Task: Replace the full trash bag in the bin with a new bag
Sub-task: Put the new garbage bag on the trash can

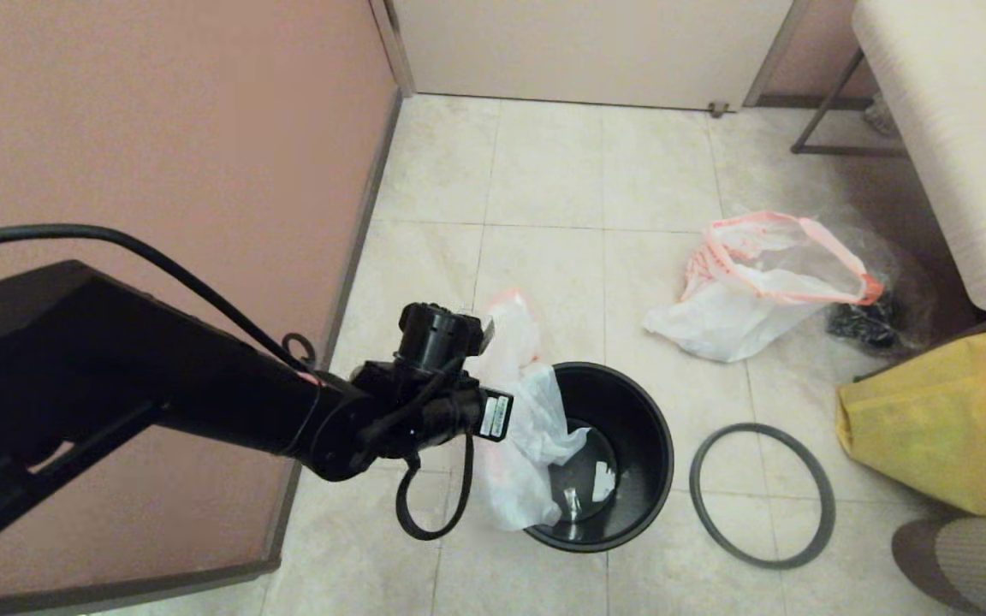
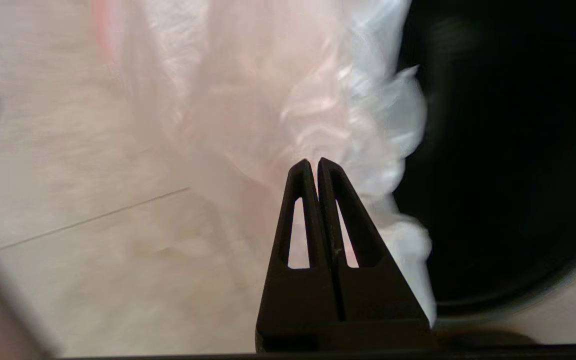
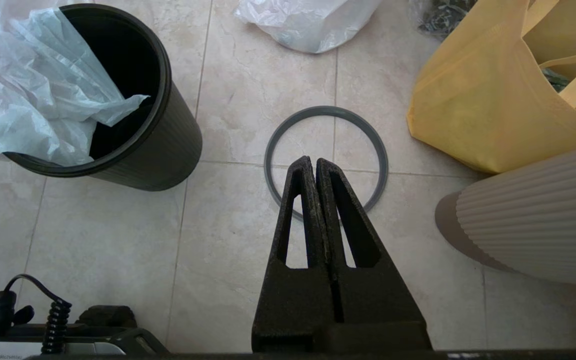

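my left gripper (image 2: 314, 162) hangs just beside the bin (image 1: 630, 402), on the wall side of its rim, fingers pressed together. whether they pinch film i cannot tell. the new bag (image 1: 527, 428) lies right ahead of my fingertips, limp, draped over the bin's rim with part inside and part down the outside. the grey hoop (image 1: 761, 494) lies flat on the tiles on the bin's other side, near but apart. the full trash bag (image 1: 758, 282) sits well beyond the bin. my right gripper (image 3: 314, 162), clamped on nothing, hangs above the hoop.
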